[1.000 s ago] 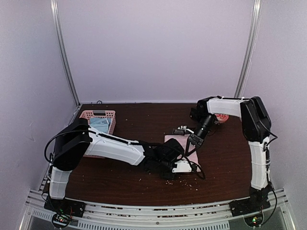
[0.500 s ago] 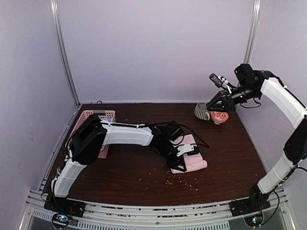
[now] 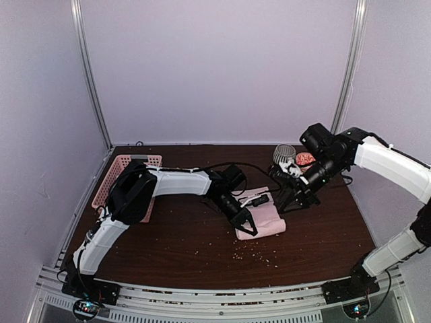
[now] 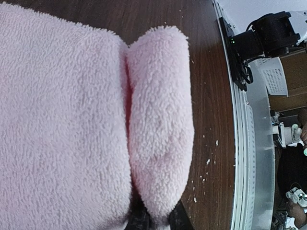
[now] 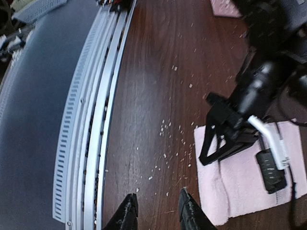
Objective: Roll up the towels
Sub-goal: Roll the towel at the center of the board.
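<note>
Left wrist view: left gripper pinches the half-rolled pink terry towel, right gripper gapes empty; a slip could unroll it.

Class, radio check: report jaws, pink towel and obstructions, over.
Left jaws shut on pink towel's rolled edge. Right jaws open, empty, alongside. Crumbs, a striped cup and a bowl nearby.

We see a light pink terry towel: soft cloth with a rough, looped, matt pile. It lies on a dark wood-grain tabletop that has a faint sheen. At 6 o'clock runs a ribbed silver metal rail, at 10 o'clock a pink plastic lattice basket.
</note>
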Controlling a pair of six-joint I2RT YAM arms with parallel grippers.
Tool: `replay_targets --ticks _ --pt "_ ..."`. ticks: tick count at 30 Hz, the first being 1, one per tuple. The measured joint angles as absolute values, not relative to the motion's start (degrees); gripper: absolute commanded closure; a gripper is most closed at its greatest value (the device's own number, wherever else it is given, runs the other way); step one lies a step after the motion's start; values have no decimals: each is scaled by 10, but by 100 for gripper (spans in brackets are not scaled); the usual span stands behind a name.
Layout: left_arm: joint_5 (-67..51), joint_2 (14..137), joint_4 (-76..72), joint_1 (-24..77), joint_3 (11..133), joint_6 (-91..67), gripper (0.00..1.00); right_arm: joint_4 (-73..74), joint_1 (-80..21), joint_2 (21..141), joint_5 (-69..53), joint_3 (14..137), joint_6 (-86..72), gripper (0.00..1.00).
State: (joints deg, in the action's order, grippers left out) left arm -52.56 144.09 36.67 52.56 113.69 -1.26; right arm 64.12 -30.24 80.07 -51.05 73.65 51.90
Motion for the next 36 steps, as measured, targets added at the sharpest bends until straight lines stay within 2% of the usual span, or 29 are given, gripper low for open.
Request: replay_targets --ticks 5,8,14,18,28,34,36 --pt "-531 1443 368 525 1137 -20 93 539 -388 795 -355 621 479 64" --pt "-534 1444 368 524 1137 -23 93 485 -398 813 -278 597 461 64" --pt "-536 1444 368 524 1137 -25 93 395 -403 881 -200 583 446 58" --pt "-536 1444 368 524 1137 -25 93 377 -412 895 -181 570 434 59" --pt "-533 1444 368 523 1137 -25 93 337 -427 926 -160 545 432 72" --pt "-531 1444 372 519 1136 -25 92 318 -429 944 -154 544 434 90" --pt "-532 1443 371 518 1133 -25 86 320 -430 950 -156 549 440 93"
